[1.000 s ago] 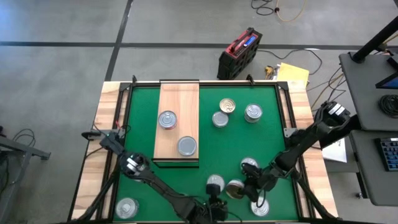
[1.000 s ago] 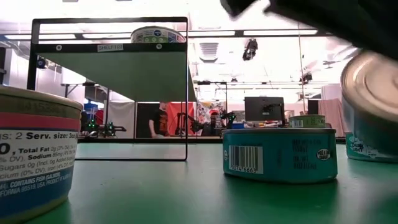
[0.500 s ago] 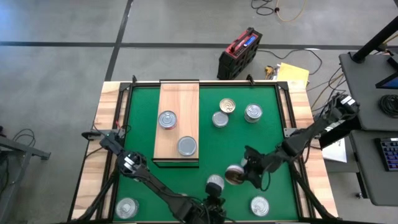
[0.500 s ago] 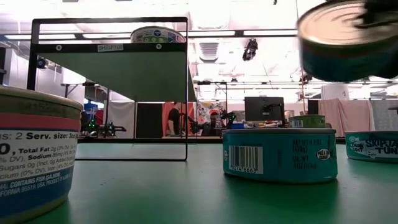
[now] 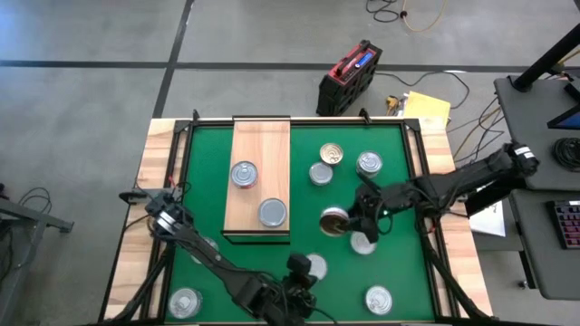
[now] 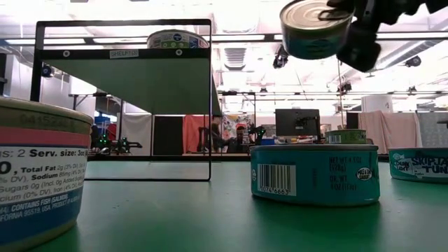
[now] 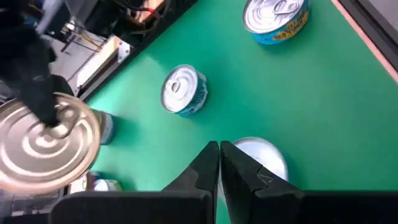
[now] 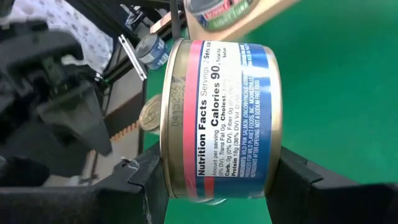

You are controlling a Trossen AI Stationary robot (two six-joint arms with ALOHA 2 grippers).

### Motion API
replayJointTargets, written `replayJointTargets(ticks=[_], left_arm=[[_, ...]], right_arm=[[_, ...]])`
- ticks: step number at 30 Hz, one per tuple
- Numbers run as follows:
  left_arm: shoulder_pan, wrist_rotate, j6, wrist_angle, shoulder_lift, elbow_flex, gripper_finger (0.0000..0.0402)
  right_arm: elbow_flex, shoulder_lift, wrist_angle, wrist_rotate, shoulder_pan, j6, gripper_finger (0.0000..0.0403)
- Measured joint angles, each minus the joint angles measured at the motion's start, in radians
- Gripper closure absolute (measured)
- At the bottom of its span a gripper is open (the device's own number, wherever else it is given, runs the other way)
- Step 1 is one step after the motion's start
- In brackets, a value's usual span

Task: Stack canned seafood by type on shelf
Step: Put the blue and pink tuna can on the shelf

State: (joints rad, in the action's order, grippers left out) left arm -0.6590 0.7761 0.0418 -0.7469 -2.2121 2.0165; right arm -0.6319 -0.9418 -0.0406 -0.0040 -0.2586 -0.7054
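The shelf (image 5: 261, 177) lies on the left half of the table (image 5: 308, 204), with two cans on it, one (image 5: 244, 174) near its middle and another (image 5: 272, 213) nearer the front edge. To the right of the shelf three cans (image 5: 331, 155) cluster toward the back of the table, while another can (image 5: 314, 266) sits front centre, one (image 5: 378, 300) in the front right corner and one (image 5: 185, 302) in the front left. The right gripper (image 5: 349, 217), reaching in from the right, holds a can (image 5: 333, 220) between its fingers above the table just right of the shelf's front end, and the left gripper (image 5: 299, 292) sits at the front edge beside the front-centre can.
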Motion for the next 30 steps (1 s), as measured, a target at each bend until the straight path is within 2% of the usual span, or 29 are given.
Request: replayJointTargets(ticks=[5, 10, 14, 19, 24, 30], left_arm=[[-0.002, -0.036, 0.05, 0.265, 0.232, -0.329, 0.0402], [-0.004, -0.024, 0.108, 0.51, 0.495, -0.658, 0.0402], [0.002, 0.01, 0.112, 0.61, 0.687, -0.841, 0.0402], [0.003, 0.04, 0.103, 0.648, 0.874, -0.945, 0.0402], [0.003, 0.159, 0.092, 0.6, 1.001, -0.959, 0.0402], [0.001, 0.176, 0.076, 0.46, 1.086, -0.959, 0.0402]], right_arm=[[-0.013, 0.018, 0.01, -0.041, 0.084, 0.074, 0.0213], [-0.099, -0.009, 0.017, -0.111, 0.228, 0.127, 0.0213], [-0.189, -0.096, 0.011, -0.263, 0.366, 0.152, 0.0213], [-0.316, -0.243, 0.021, -0.467, 0.493, 0.161, 0.0213], [-0.459, -0.415, 0.013, -0.672, 0.572, 0.054, 0.0213], [-0.637, -0.581, -0.043, -0.758, 0.628, 0.035, 0.0213]])
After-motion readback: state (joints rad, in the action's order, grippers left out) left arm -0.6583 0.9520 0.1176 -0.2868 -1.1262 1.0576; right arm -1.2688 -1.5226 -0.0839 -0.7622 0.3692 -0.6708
